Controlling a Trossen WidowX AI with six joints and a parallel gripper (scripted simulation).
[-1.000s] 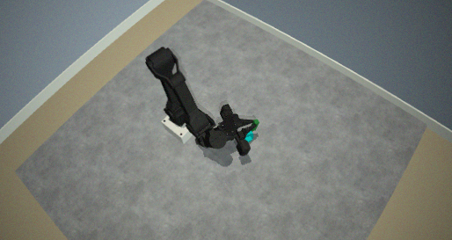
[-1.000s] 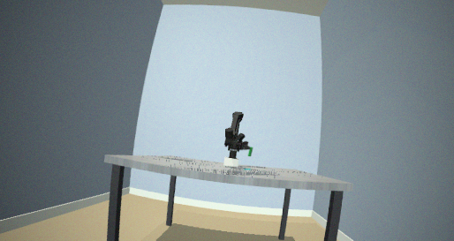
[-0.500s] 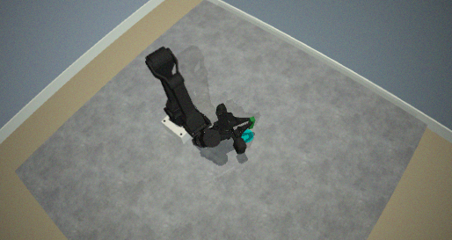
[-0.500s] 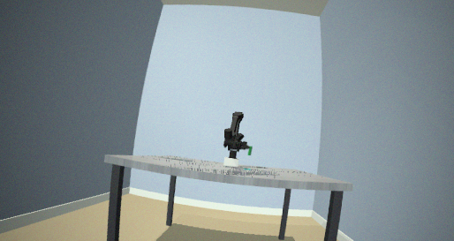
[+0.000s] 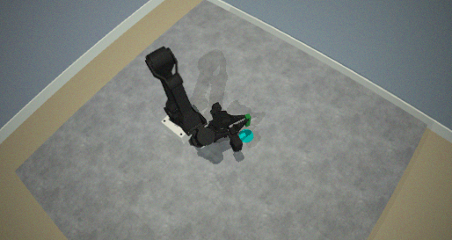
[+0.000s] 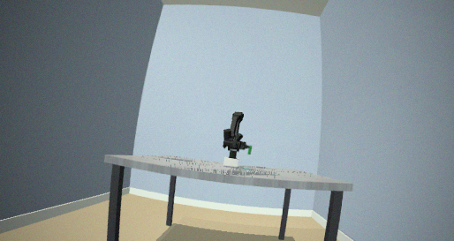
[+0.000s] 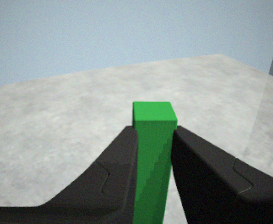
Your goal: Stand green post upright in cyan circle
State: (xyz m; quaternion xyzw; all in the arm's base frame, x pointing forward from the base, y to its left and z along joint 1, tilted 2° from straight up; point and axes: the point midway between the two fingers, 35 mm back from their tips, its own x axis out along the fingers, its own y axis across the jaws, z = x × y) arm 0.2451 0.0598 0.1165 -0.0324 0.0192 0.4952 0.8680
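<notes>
The gripper (image 7: 153,163) was closed on the green post (image 7: 151,163), held above the counter (image 6: 283,177), long axis nearly vertical, above the cyan circle (image 5: 246,136).

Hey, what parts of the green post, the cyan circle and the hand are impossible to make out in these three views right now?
- Square green post: wrist view, lower end cut off by the bottom edge, sides partly hidden by the black hand's fingers.
- Flat cyan circle: top view, partly covered by the hand; wrist view, not visible at all.
- Exterior view: post held above the grey table, too small to judge tilt or height.
</notes>
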